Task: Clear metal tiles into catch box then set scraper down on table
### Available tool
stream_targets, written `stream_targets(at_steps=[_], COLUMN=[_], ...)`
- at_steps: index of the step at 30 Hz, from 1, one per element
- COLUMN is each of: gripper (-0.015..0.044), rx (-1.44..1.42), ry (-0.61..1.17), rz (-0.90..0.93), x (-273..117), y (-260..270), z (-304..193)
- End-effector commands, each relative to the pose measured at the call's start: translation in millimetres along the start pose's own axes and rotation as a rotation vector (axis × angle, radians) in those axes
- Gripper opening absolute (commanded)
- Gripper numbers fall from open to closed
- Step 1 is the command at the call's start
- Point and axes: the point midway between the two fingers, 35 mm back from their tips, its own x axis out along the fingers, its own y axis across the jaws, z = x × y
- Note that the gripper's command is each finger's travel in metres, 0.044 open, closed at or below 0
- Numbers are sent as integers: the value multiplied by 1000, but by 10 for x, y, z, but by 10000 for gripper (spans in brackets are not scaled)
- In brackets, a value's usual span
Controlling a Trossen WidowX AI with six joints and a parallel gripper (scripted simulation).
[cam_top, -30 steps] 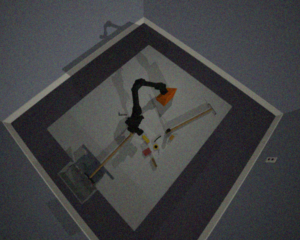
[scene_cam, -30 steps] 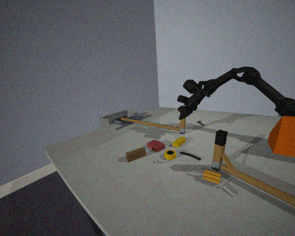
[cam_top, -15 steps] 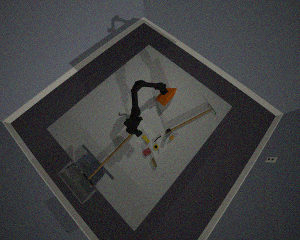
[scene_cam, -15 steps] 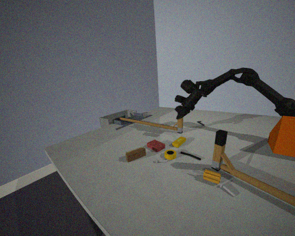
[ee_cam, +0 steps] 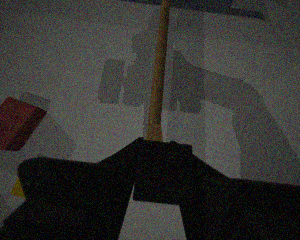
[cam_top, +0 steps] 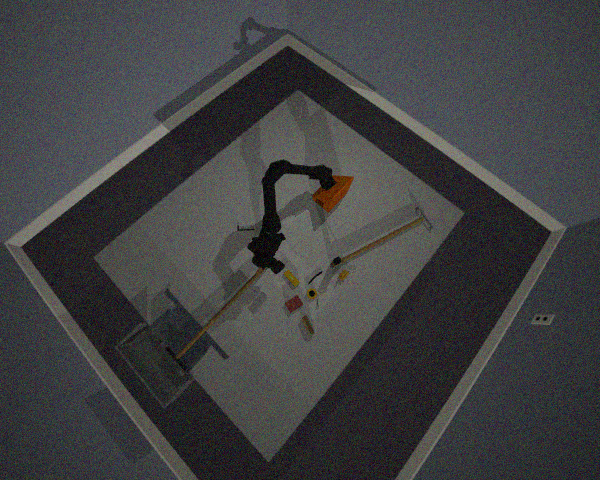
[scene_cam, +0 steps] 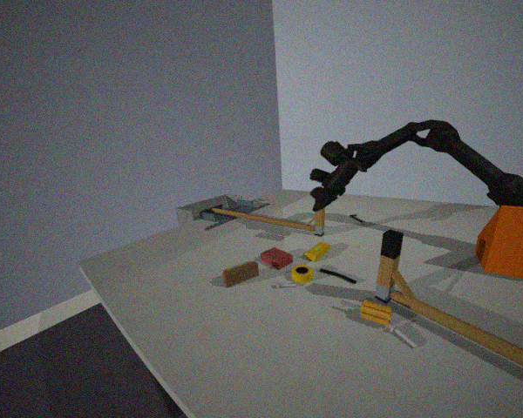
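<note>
Wood-handled, the long scraper (cam_top: pixel 222 310) (scene_cam: pixel 261 219) (ee_cam: pixel 159 75) sits clamped in our gripper (cam_top: pixel 263 264) (scene_cam: pixel 319 207) (ee_cam: pixel 156 143); we judge we're sweeping toward the catch box (cam_top: pixel 179 388) (scene_cam: pixel 187 213), so next, check for leftover tiles.

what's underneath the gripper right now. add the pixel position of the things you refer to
The scraper's upright wooden grip (scene_cam: pixel 319 219) shows below the gripper (cam_top: pixel 262 266) (scene_cam: pixel 316 207) (ee_cam: pixel 157 145), which is shut on it. The grip's top end is covered, so I can't see it.
</note>
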Motion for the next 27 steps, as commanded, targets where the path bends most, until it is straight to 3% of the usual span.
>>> stream_targets(at_steps=[1, 27], gripper=[0, 0], rx=[1, 2], ry=[-5, -4], rz=[0, 5], x=[0, -246], y=[-7, 49], z=[18, -200])
